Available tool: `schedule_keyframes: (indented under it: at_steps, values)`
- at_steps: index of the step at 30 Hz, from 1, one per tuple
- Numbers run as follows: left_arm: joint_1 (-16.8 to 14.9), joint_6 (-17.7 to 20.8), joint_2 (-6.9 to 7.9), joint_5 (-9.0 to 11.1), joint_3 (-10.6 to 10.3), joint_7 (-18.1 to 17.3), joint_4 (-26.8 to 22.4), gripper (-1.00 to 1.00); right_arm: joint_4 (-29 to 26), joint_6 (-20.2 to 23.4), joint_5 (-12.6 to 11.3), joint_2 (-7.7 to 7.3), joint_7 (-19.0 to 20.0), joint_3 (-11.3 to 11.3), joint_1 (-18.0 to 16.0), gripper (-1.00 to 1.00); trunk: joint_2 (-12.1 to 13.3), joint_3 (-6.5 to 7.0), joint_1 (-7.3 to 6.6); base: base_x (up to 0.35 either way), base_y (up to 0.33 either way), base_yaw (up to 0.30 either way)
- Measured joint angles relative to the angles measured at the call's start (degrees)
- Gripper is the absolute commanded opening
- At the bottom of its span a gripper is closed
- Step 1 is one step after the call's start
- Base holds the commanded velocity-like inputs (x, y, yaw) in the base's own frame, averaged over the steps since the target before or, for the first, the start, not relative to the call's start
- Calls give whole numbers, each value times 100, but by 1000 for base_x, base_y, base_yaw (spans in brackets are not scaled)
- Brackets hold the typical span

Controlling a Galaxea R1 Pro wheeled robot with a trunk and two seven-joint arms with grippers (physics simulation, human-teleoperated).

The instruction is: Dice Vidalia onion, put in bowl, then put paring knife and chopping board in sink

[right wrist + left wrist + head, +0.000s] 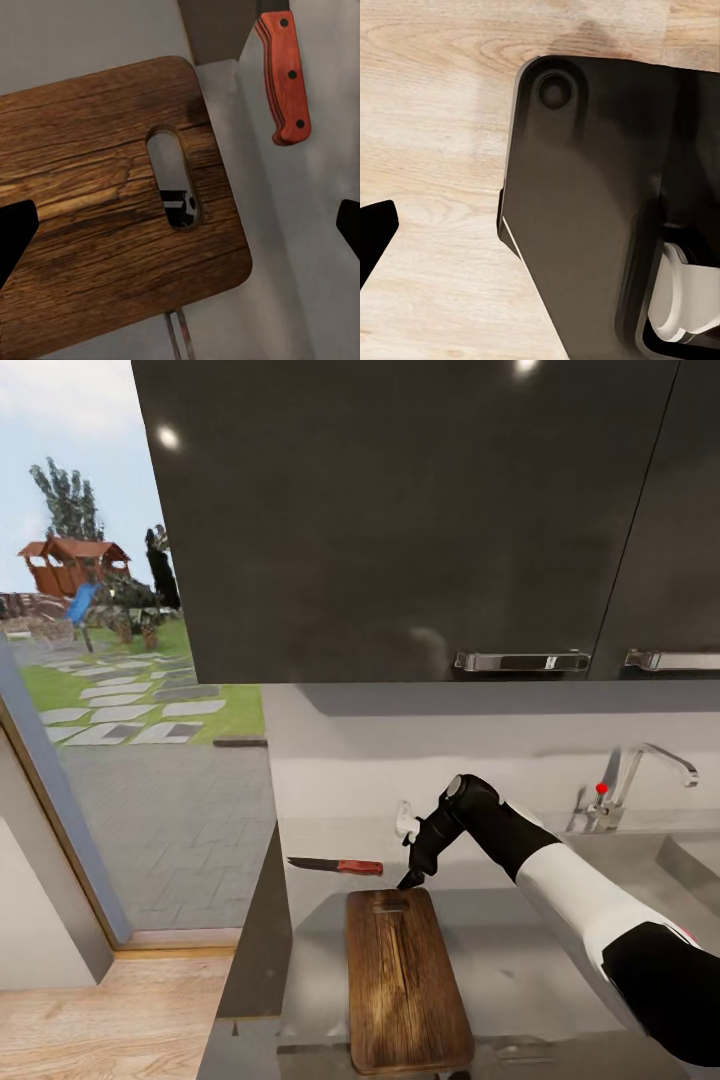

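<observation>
Fingers apart, the right gripper hovers at the chopping board's twelve o'clock end, likely about to reach for the paring knife at its ten o'clock.

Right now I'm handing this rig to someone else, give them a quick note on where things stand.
Right tool: open, empty, hovering at the far end of the chopping board, near its handle slot.
Left tool: a dark fingertip shows over wooden floor; open or shut can't be told.
Paring knife: flat on the countertop just beyond the board, red handle toward the right tool.
Sink: at right, under the tap.
Done: nothing evident; no onion or dice on the board.
Left: every step.
</observation>
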Motion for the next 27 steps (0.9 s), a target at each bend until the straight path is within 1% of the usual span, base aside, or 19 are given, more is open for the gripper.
schedule_keyframes:
  at_steps: [8, 10, 11, 12, 19, 27]
  values:
    - [0, 0, 0, 0, 0, 0, 0, 100, 98, -64, 3, 1, 6, -6, -1, 100, 0, 0, 0, 0, 0, 0]
    - [0, 0, 0, 0, 0, 0, 0, 100, 104, -172, -1, -1, 15, -8, 0, 100, 0, 0, 0, 0, 0, 0]
    - [0, 0, 0, 0, 0, 0, 0, 100, 109, -320, -7, 1, 34, -9, 0, 100, 0, 0, 0, 0, 0, 0]
    - [0, 0, 0, 0, 0, 0, 0, 100, 113, -336, -8, 2, 36, -9, 0, 100, 0, 0, 0, 0, 0, 0]
    - [0, 0, 0, 0, 0, 0, 0, 100, 131, -375, -13, 7, 41, -10, 0, 100, 0, -10, 0, 0, 0, 0]
    - [1, 0, 0, 0, 0, 0, 0, 100, 136, -381, -14, 21, 27, -10, 1, 100, 3, -54, 0, 0, 0, 0]
